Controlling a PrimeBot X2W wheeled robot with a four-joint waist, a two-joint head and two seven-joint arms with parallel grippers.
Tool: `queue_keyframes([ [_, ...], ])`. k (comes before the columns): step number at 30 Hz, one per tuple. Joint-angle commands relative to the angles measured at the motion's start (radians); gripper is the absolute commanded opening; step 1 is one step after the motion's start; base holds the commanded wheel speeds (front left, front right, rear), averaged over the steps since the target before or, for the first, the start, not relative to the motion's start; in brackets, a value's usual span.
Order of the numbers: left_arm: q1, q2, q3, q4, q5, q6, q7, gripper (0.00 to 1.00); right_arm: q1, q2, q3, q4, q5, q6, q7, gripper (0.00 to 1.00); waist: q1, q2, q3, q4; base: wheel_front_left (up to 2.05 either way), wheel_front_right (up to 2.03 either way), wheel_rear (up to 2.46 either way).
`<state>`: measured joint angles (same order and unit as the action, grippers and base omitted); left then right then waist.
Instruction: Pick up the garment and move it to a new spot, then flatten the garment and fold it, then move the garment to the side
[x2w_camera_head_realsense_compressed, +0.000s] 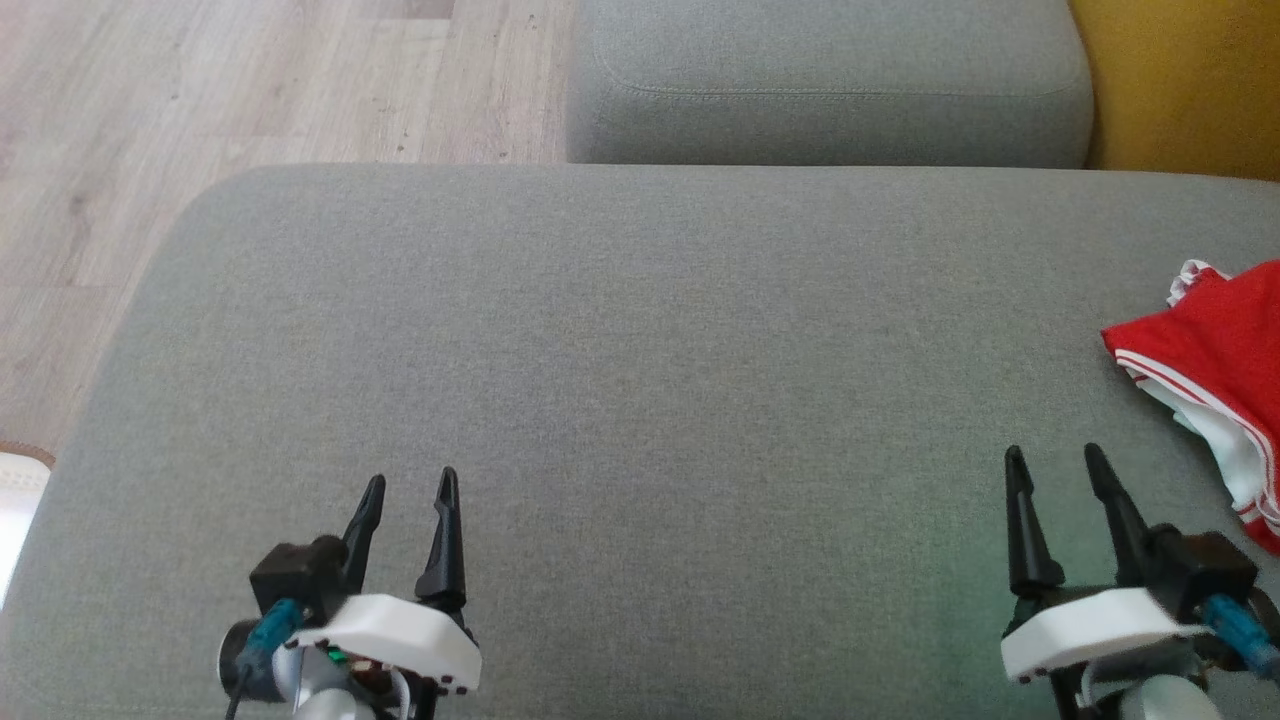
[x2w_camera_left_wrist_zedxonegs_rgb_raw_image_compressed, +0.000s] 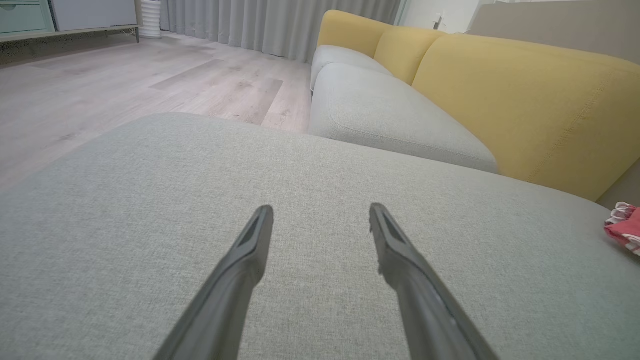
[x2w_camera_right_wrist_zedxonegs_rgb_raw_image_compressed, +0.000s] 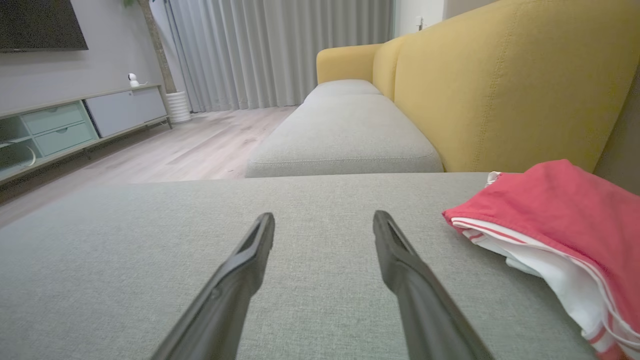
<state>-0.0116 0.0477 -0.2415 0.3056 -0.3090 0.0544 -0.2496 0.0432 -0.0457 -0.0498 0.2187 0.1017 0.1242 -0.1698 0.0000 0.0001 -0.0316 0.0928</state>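
My left hand (x2w_camera_head_realsense_compressed: 411, 476) hangs over the grey cushion (x2w_camera_head_realsense_compressed: 640, 330), its two fingers spread apart with nothing between them. My right hand (x2w_camera_head_realsense_compressed: 1053, 451) is spread open too, and empty. The red and white garment (x2w_camera_head_realsense_compressed: 1225, 340) lies bunched on the cushion just right of my right hand, a little ahead of its fingertips, not touching it, and well apart from my left hand

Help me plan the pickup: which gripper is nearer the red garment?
The right gripper: the red garment lies just to its right on the grey cushion, while the left gripper sits far across the cushion from it.
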Motion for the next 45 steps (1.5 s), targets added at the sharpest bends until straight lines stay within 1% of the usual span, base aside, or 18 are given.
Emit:
queue_keyframes([
  [1,-0.034,0.003,0.031,-0.030,0.012,0.004,-0.012,1.00,-0.020,-0.005,0.032,-0.027,0.007,0.007,-0.021,1.00,0.0000,-0.0001,-0.001,-0.001,0.00,0.00,0.00],
  [14,-0.037,0.003,0.023,-0.014,0.040,0.003,-0.012,1.00,-0.019,-0.005,0.066,0.000,0.034,0.007,-0.047,1.00,0.0000,-0.0001,-0.001,-0.009,0.00,0.00,0.00],
  [29,-0.043,0.003,0.015,-0.008,0.057,0.005,-0.012,1.00,-0.025,-0.005,0.071,0.010,0.037,0.007,-0.056,1.00,0.0000,-0.0001,0.001,-0.010,0.00,0.00,0.00],
  [30,0.001,0.000,-0.010,0.020,0.050,0.000,0.000,0.00,0.009,0.000,0.045,0.038,0.031,0.000,-0.042,0.00,0.0000,-0.0001,0.001,-0.010,0.00,0.00,0.00],
  [35,0.043,0.000,-0.010,0.089,0.049,-0.001,0.004,0.00,0.032,0.001,0.046,0.114,0.034,0.000,-0.039,0.00,0.0000,-0.0001,0.001,-0.010,0.00,0.00,0.00],
  [45,0.032,0.001,0.017,0.078,-0.061,-0.015,0.031,0.00,0.017,0.001,0.037,0.108,0.152,0.000,-0.012,0.00,0.0000,-0.0001,0.004,-0.017,0.00,0.00,0.00],
])
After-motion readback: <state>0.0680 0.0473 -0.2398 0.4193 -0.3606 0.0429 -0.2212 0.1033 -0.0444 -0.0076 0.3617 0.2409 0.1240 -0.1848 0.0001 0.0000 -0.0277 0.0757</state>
